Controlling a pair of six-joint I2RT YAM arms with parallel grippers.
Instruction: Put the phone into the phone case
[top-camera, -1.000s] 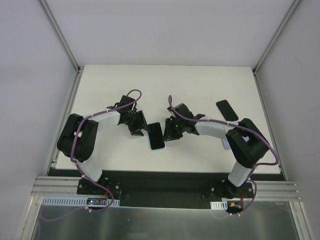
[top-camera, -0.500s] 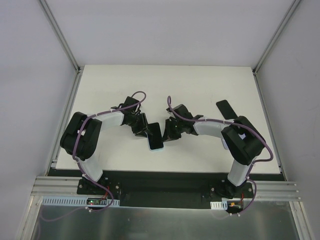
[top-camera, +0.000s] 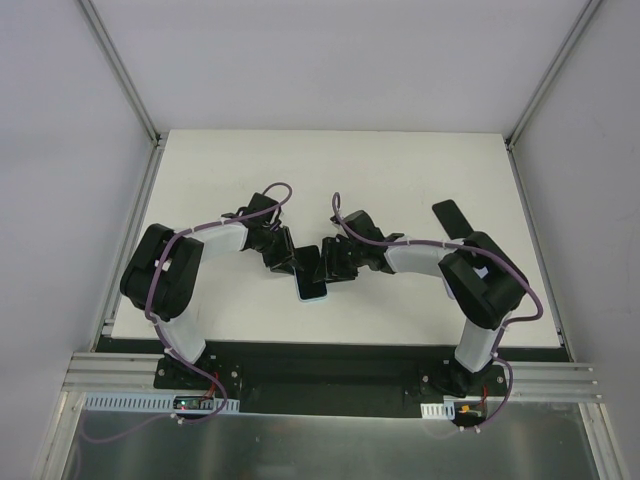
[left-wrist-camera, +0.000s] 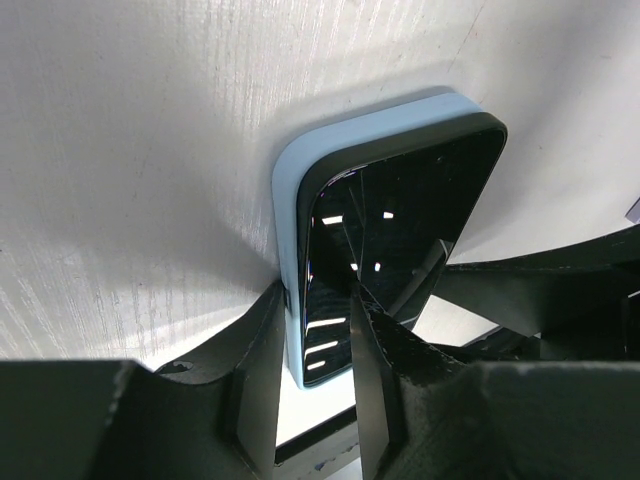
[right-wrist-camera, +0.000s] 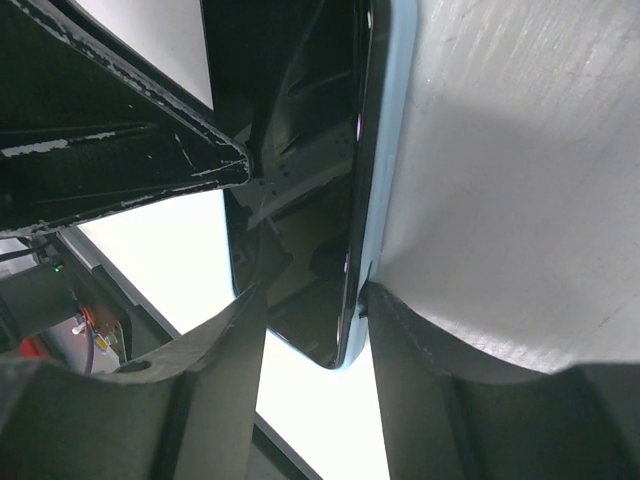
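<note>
Overhead: between left claw and right claw, flat on the white tabletop, a glossy black phone seated in a light-blue rubbery phone case.

Left wrist only: clamped on that case's left long side, one finger outside its wall, the other on glass.

Right wrist only: edge-on between parted fingers; gripping or not, cannot tell.

Glossy black glass phone; smooth matt pale-blue phone case; matt white table.
</note>
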